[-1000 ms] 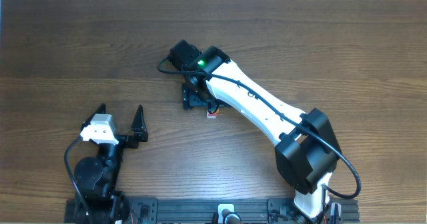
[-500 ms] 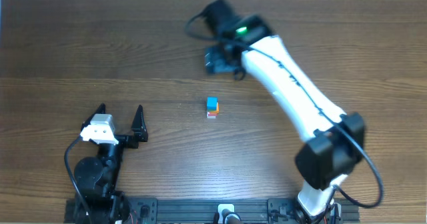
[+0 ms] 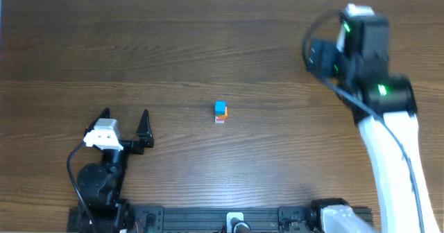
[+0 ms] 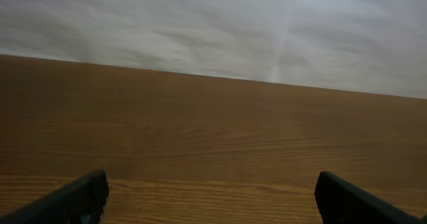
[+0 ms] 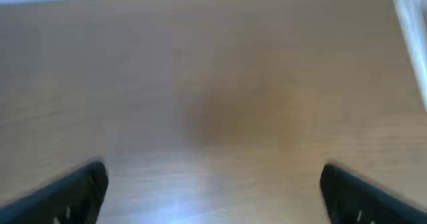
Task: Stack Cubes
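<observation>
A small stack of cubes stands at the middle of the wooden table (image 3: 139,39): a blue cube (image 3: 220,107) on top, an orange one (image 3: 223,114) under it and a reddish one (image 3: 220,120) at the bottom. My right gripper (image 3: 317,57) hangs lifted at the far right, well away from the stack; in its wrist view the right gripper (image 5: 213,181) is open over bare wood. My left gripper (image 3: 125,113) rests open near its base at the front left, and the left gripper (image 4: 210,191) has nothing between its fingers.
A black rail (image 3: 229,216) with both arm bases runs along the table's near edge. The left wrist view has a pale wall (image 4: 200,24) beyond the table's far edge.
My right arm has let go of the stack, lifted off it and swung away to the far right. The stack now stands uncovered. The left arm has not moved.
</observation>
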